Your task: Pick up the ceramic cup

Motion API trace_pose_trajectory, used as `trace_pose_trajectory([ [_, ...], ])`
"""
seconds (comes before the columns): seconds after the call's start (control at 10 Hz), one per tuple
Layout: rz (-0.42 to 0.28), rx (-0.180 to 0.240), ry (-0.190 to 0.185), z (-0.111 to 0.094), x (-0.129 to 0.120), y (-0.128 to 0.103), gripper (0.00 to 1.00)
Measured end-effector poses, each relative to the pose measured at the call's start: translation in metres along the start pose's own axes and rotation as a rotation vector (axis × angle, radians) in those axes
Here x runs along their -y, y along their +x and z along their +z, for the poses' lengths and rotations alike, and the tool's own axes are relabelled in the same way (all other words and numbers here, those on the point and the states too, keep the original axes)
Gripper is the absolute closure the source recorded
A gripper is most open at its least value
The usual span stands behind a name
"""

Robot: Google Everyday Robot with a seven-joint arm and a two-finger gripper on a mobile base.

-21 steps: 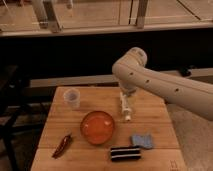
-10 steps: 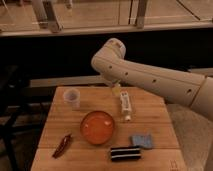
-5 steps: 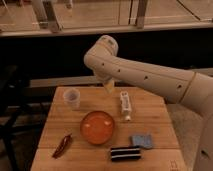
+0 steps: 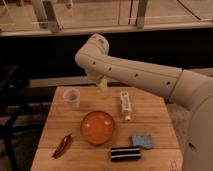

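arm [image 4: 131, 75] bent over table [image 4: 152, 107] back edge; gripper [image 4: 101, 85] hangs up-right of ceramic cup [image 4: 71, 98], jaws wide, empty.

The gripper [image 4: 101, 85], above the table's [image 4: 156, 107] far edge, hides mostly behind the arm [image 4: 136, 75].

Thick, rounded, cream-white arm segments [image 4: 135, 75] with small dark dots are seen; the pale yellowish gripper [image 4: 101, 85] is found above the table's [image 4: 145, 100] far edge.
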Motion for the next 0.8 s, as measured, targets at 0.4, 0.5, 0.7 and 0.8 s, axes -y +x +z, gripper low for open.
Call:
trace_pose_trajectory([
  [0.4,-0.053,0.022,0.01,0.009,0.018,-0.023,0.2],
  [0.5,-0.065,0.025,0.014,0.01,0.02,-0.025,0.2],
  [0.7,-0.094,0.034,0.017,0.014,0.028,-0.036,0.2],
  [0.8,-0.109,0.04,0.018,0.017,0.035,-0.046,0.2],
])
